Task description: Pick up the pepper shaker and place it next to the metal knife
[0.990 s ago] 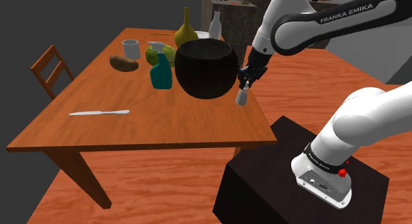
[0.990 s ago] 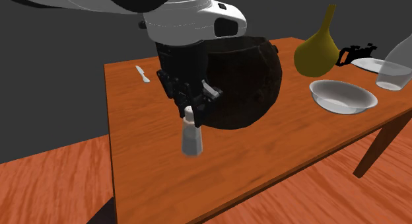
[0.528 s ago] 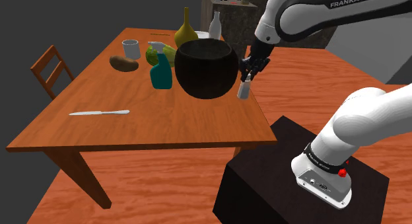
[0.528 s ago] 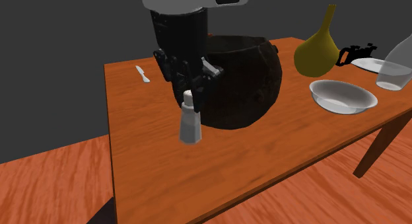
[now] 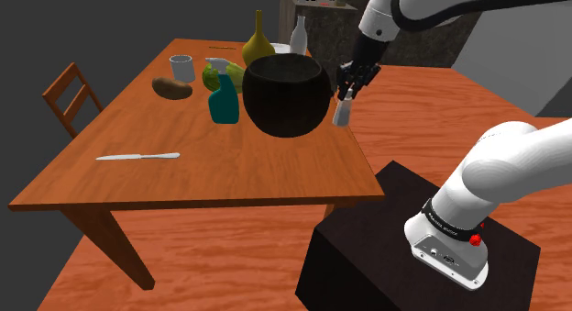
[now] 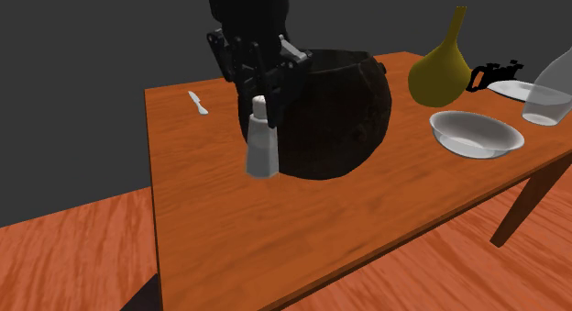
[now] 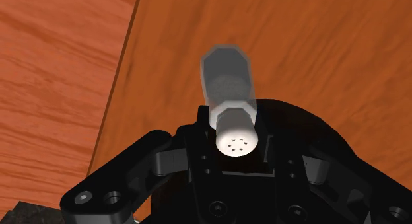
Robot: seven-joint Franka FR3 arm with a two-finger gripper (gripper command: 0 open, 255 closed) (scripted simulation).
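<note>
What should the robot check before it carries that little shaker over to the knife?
1. Grip: gripper clasps the pepper shaker by its cap: ok.
2. Shaker hanging upright: ok.
3. Knife in sight, flat on the table: ok.
4. Bare wood beside the knife: ok.
5. Room to pass the black pot, close beside the shaker: cannot tell.
6. Shaker's height above the table: cannot tell.

On the wooden table (image 5: 229,176) a big black pot (image 5: 284,98) sits near one edge, teal spray bottle (image 5: 223,98) just beside it, potato (image 5: 171,88) and grey mug (image 5: 181,68) nearby, olive vase (image 5: 258,40) behind, wooden chair (image 5: 71,94) alongside.
</note>
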